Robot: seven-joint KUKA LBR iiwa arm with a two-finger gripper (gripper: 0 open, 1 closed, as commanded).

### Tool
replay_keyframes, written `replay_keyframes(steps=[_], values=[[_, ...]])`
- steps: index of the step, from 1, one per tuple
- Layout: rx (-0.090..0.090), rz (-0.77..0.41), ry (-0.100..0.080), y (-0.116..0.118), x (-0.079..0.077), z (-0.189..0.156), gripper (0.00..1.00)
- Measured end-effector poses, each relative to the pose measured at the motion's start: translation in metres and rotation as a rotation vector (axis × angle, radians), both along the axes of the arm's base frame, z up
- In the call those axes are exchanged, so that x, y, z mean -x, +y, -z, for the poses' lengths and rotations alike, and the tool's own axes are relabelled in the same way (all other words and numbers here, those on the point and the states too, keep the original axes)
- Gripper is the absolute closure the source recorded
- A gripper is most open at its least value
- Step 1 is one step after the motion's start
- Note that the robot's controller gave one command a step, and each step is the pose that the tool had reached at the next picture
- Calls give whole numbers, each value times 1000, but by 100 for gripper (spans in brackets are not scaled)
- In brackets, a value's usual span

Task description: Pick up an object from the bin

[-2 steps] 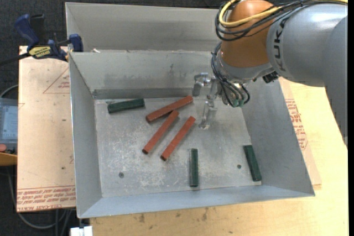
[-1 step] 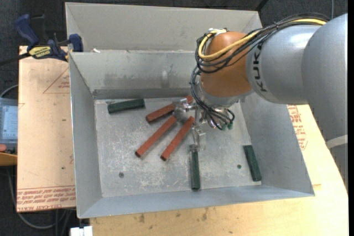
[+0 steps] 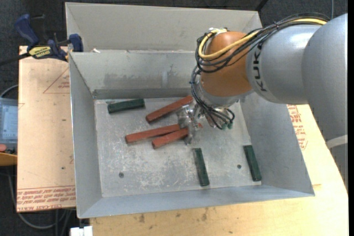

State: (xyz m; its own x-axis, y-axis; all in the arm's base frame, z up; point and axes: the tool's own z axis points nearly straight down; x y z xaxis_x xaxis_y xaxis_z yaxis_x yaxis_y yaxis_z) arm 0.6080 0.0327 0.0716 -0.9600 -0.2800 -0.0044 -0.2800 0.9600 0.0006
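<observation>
The gripper is down on the floor of the bin, at the right ends of two red-brown bars that lie side by side. The short red bar runs left from just below the gripper, its near end right at the gripper's tip. The long red bar lies touching it on the far side and stretches further left. Both tilt slightly, with the ends nearest the gripper lying higher in the view. Whether the gripper is released or clenched, and whether either bar sits inside it, cannot be told, because the wrist hides that spot.

A third red bar lies up and left of the gripper. It slants more steeply, and its right end goes under the orange wrist cover.

Further out are three dark green bars. One lies flat, well to the upper left. One lies below the gripper, pointing toward the bin's near wall. One lies to the lower right, near the right wall.
</observation>
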Motion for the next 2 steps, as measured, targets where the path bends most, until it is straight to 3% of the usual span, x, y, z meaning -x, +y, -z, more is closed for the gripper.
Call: replay_keyframes(steps=[1, 2], values=[[-1, -49, -11, 24, -52, -97, 100], [3, -598, -7, 32, -37, -208, 100]])
